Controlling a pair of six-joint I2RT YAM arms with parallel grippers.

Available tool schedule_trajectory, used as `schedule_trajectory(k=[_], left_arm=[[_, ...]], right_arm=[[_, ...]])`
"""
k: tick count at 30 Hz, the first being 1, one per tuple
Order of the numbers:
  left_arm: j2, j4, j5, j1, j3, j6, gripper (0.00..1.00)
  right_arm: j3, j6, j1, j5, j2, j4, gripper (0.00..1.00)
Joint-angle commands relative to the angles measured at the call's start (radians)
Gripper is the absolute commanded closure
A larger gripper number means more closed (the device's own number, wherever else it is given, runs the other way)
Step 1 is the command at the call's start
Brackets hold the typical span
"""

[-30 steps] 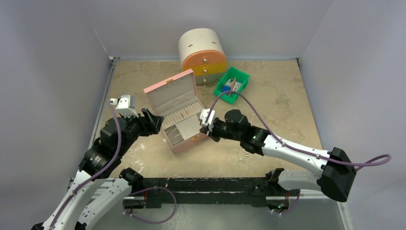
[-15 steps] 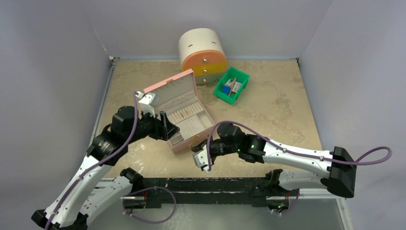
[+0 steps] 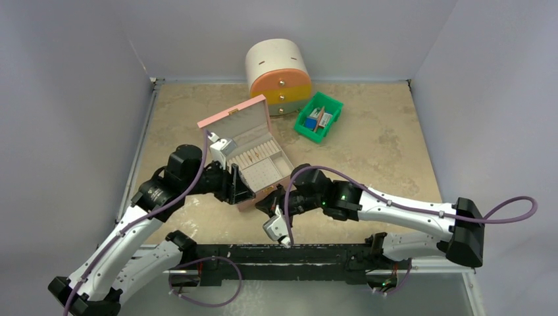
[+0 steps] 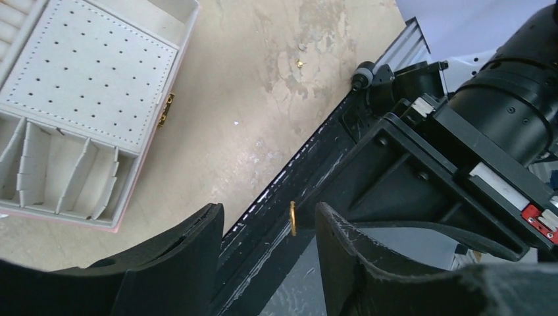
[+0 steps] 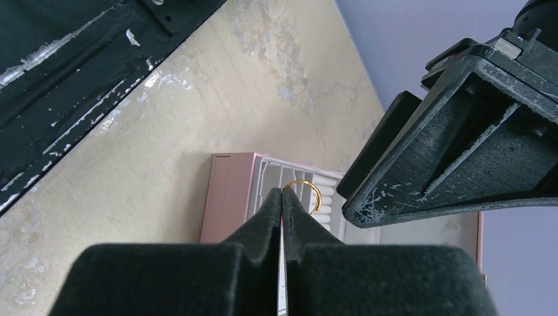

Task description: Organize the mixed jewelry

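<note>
Your right gripper is pinched fully closed with the gold ring at its tips. The ring stands edge-on, running 12-to-6, between the half-spread, empty fingers of your left gripper, nearer the 3 o'clock one. Count: one ring, two loose gold studs on the table toward 12, one jewelry box toward 10.

Table bears box (pink); drawers; green bin; studs.

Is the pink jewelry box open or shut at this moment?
Open. The pink rectangular jewelry box has its lid tilted back, and the perforated panel and divided slots inside lie exposed.
</note>
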Motion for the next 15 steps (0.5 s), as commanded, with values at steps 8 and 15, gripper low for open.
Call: schedule_trajectory(k=[8,15], left_arm=[[-0.006,0.037,0.052,-0.030,-0.023,-0.011,0.56],[0.007,0.029,0.051,-0.041,-0.024,-0.007,0.66]], right_arm=[[0.076,-0.086,0.030,0.026,0.024,-0.040,1.00],[0.079,-0.095,0.039,0.049,0.025,-0.038,1.00]])
